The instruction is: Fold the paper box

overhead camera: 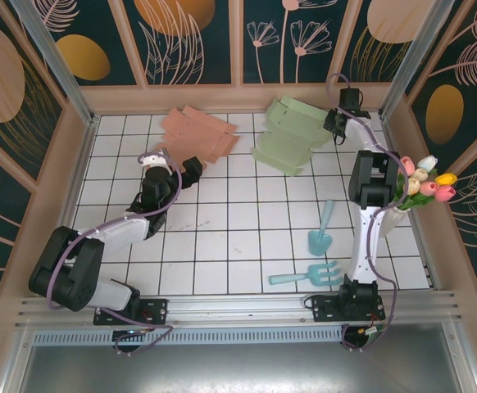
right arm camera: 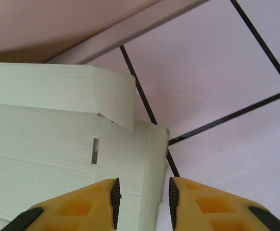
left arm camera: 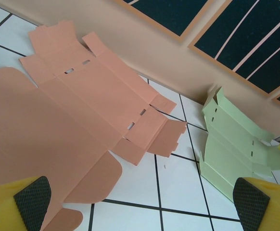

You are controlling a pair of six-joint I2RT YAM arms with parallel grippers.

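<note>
Left pincer (left arm camera: pixel 141 204): wide open, empty, over pink box (left arm camera: pixel 58 130).
Right pincer (right arm camera: pixel 142 197): narrow gap, edge of green box (right arm camera: pixel 48 159) between the pads; cannot tell if clamped.
Boxes: pink flat, green part-folded, both at far side of desk (overhead camera: pixel 238 237).

A staged robot test cell is shown: a white tiled surface (overhead camera: pixel 247 246) is enclosed by wood-framed panels (overhead camera: pixel 197 41) printed with leaves, aluminium rails (overhead camera: pixel 247 307) are fitted along the near edge, and the left arm (overhead camera: pixel 115 233) and right arm (overhead camera: pixel 368 213) are bolted there.
</note>
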